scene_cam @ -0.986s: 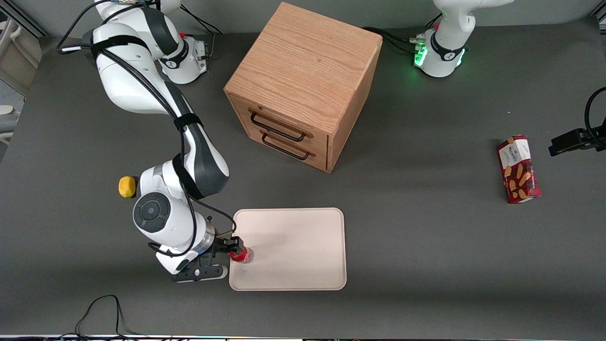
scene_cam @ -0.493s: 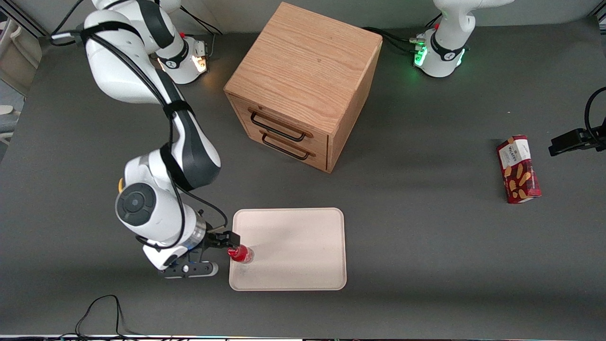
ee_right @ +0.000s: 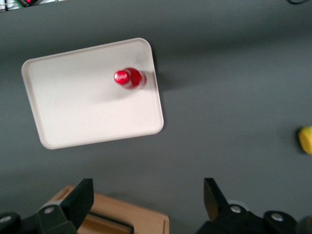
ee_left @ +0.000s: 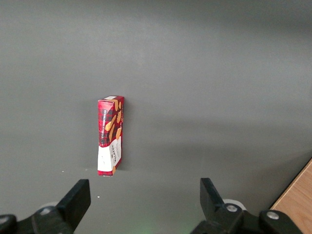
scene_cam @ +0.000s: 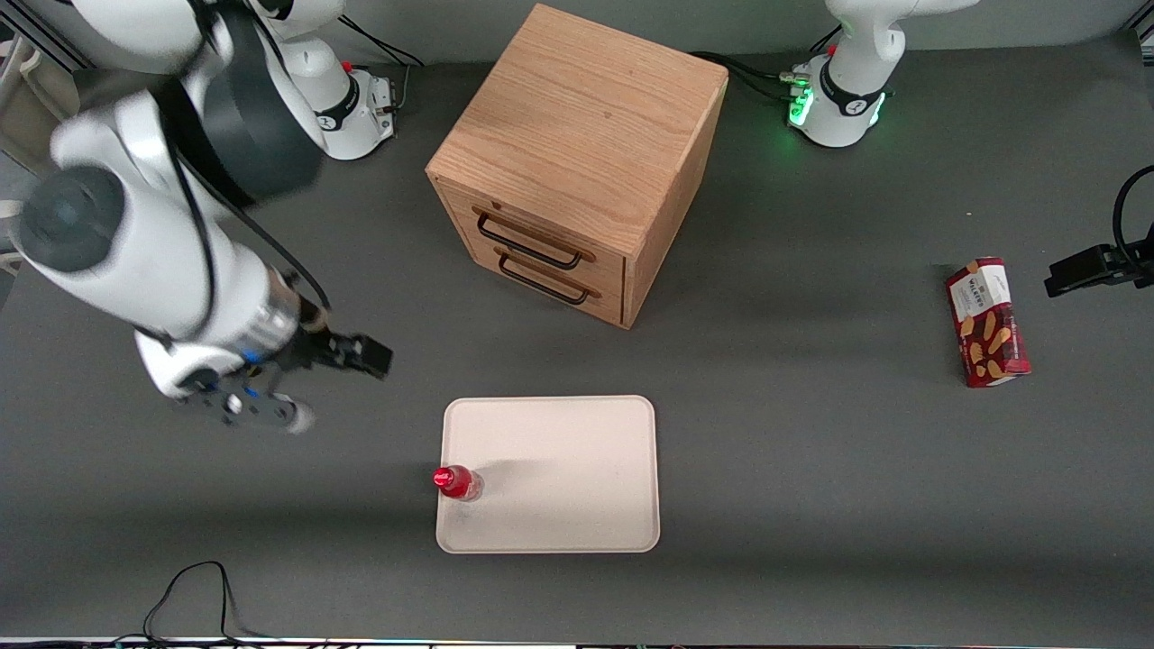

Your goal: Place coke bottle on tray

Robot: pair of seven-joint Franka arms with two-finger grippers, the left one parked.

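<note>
The coke bottle (scene_cam: 458, 483) stands upright on the tray (scene_cam: 559, 469), just inside the tray's edge toward the working arm's end of the bench (scene_cam: 811, 451). The hand (scene_cam: 356, 353) hangs above the bench, well apart from the bottle and farther from the front camera — its fingers (ee_right: 78, 197) spread wide, gripping nothing. A wooden drawer cabinet (scene_cam: 577, 162) sits farther back, and a snack box (scene_cam: 987, 322) lies toward the parked arm's end.
</note>
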